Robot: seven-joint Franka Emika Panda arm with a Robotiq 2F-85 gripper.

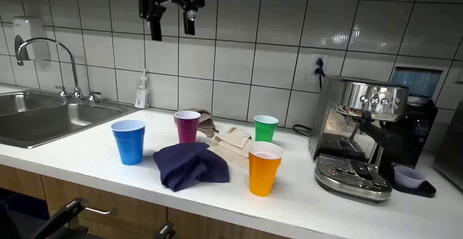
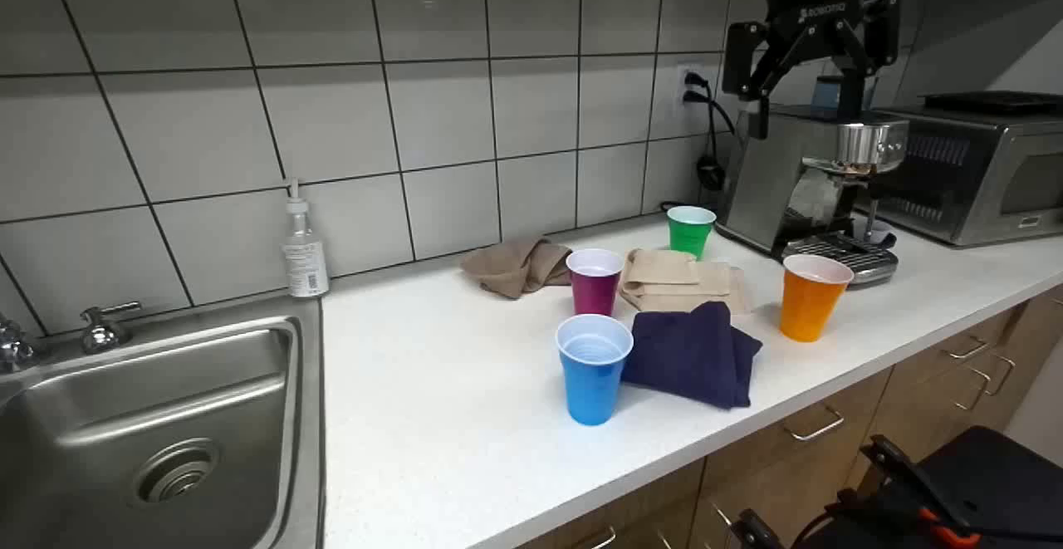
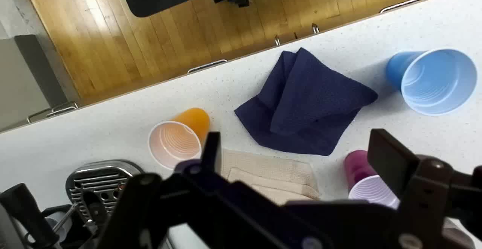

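My gripper (image 1: 173,35) is open and empty, high above the counter in both exterior views (image 2: 802,124). In the wrist view its fingers (image 3: 295,139) stand wide apart over a dark blue cloth (image 3: 312,98) and a folded beige cloth (image 3: 271,170). An orange cup (image 1: 264,174) stands upright at the front. A blue cup (image 1: 130,145) stands beside the dark blue cloth. A purple cup (image 2: 595,291) stands behind the blue one. A green cup (image 2: 689,233) stands at the back; my gripper hides it in the wrist view.
A brown cloth (image 2: 516,267) lies by the tiled wall. A steel coffee machine (image 1: 365,98) and a microwave (image 2: 980,175) stand at one end of the counter. A sink (image 2: 307,416) with a tap (image 1: 74,65) is at the other end. A pump bottle (image 2: 304,254) stands between sink and wall.
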